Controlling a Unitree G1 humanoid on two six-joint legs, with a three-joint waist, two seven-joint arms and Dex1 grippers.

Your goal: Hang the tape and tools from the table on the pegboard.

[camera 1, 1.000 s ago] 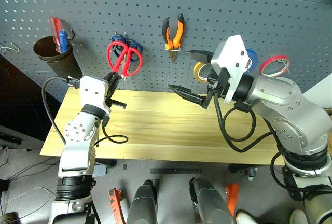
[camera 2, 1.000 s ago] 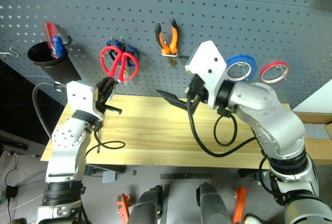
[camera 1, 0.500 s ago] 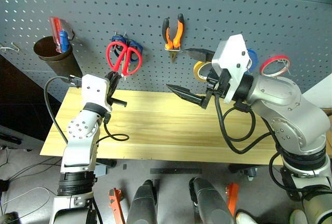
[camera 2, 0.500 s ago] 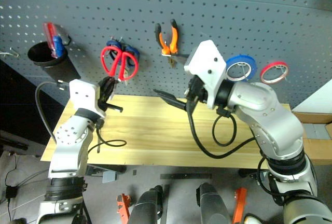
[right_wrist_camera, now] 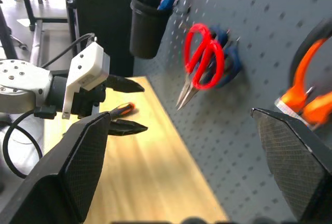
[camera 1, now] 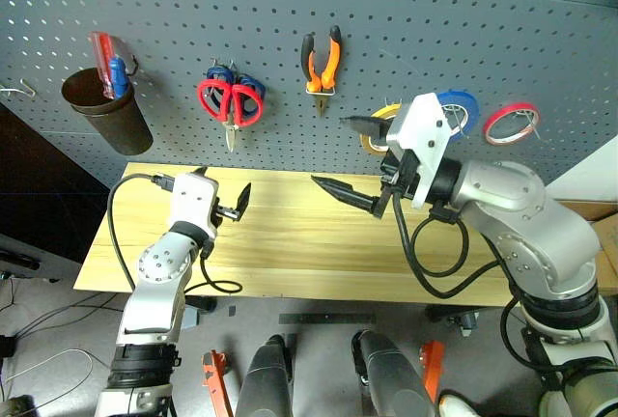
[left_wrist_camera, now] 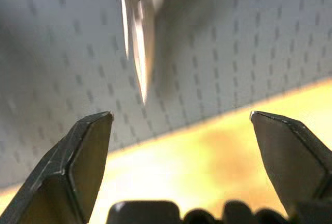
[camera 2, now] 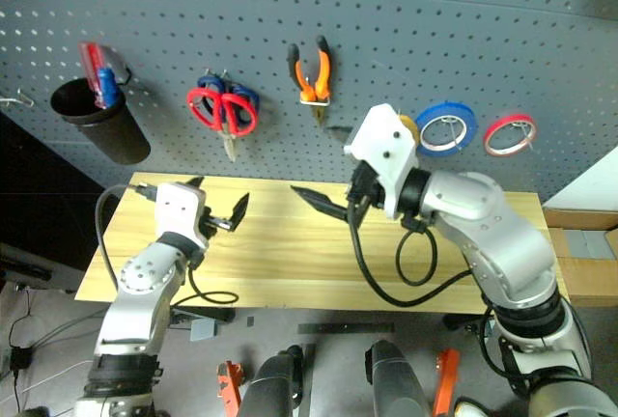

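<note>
**A:** Entry: red-handled scissors (camera 1: 230, 103). Position?

**B:** Hung on the pegboard (camera 1: 435, 21). Pliers (camera 1: 322, 62) are hung right of the scissors, tape (camera 1: 383, 109) further right. Left gripper (camera 1: 223, 190) is held below the scissors, spread, empty. Right gripper (camera 1: 328, 151) likewise spread.

**A:** Hazard?

**B:** If a finger is raised, the blades could be clipped and the scissors unhooked.

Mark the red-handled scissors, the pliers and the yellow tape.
red-handled scissors (camera 1: 232, 103), left eye view, handle loops.
pliers (camera 1: 323, 65), left eye view, orange handles.
yellow tape (camera 1: 384, 112), left eye view, upper rim.
</note>
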